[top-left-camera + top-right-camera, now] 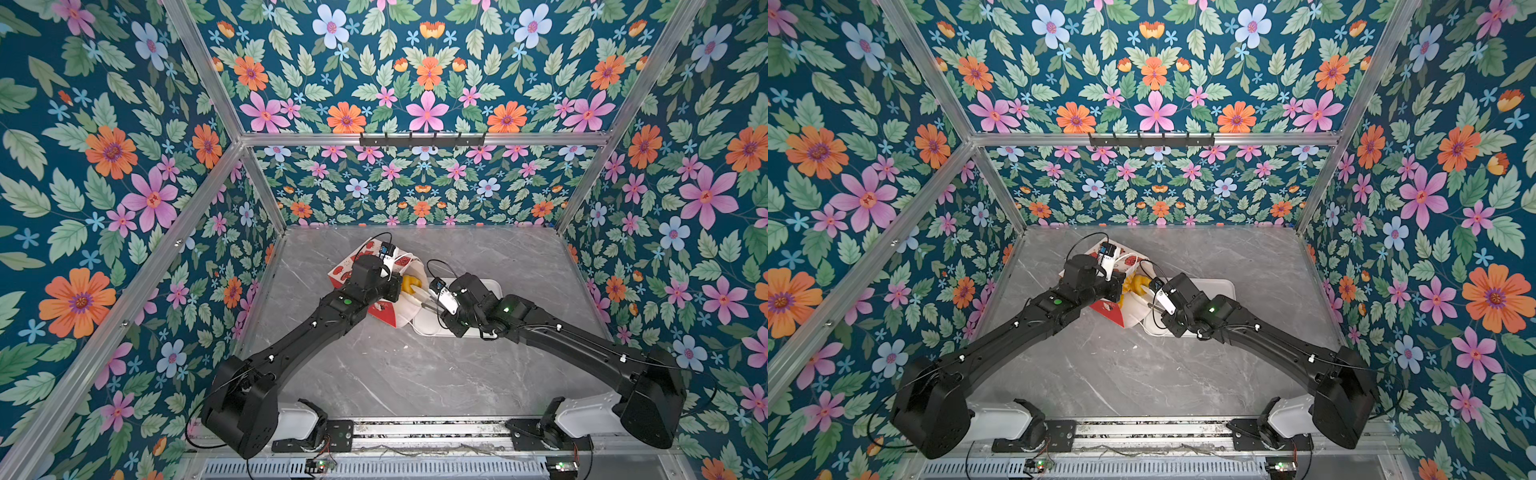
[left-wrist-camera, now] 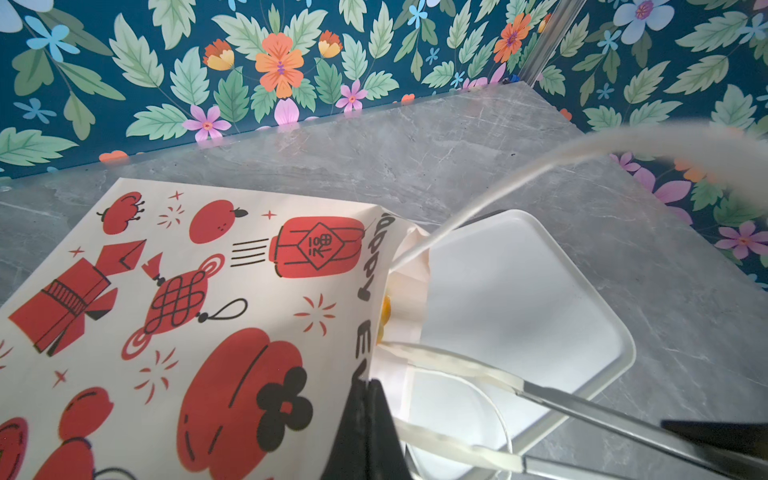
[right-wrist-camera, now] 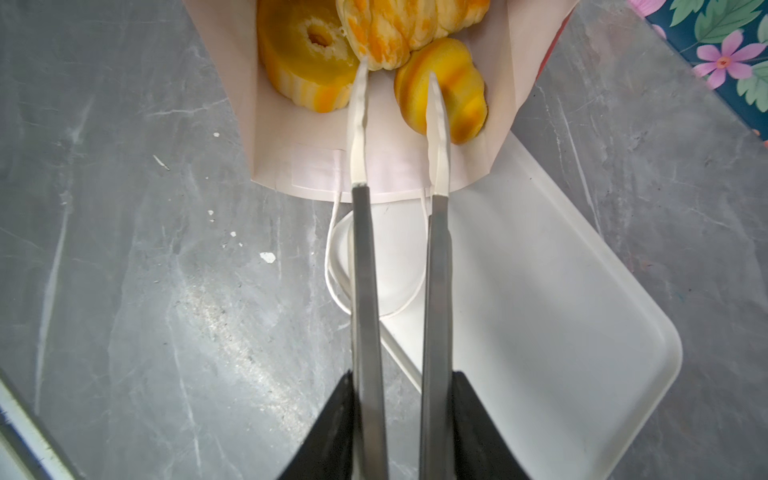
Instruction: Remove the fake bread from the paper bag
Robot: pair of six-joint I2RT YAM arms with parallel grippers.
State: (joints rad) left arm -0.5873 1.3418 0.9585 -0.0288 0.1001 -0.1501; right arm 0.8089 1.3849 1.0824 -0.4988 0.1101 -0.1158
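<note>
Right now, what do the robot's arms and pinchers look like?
The left arm and right arm are chunky and black, each with a little green light, thin black cables and a white base. The right gripper holds long, thin silver tongs with whitish tips. The left gripper shows only a black tip.

The grey marbled tabletop [image 1: 415, 374] carries the paper bag [image 1: 340, 272], tipped over; its mouth overlaps a flat white tray [image 1: 495, 285]. Small white flecks [image 3: 267, 257] lie near the bag.

We look down from high over the front edge of the bench [image 1: 374, 374] — both wrist views sit close, sharing the paper bag [image 2: 208, 291].
</note>
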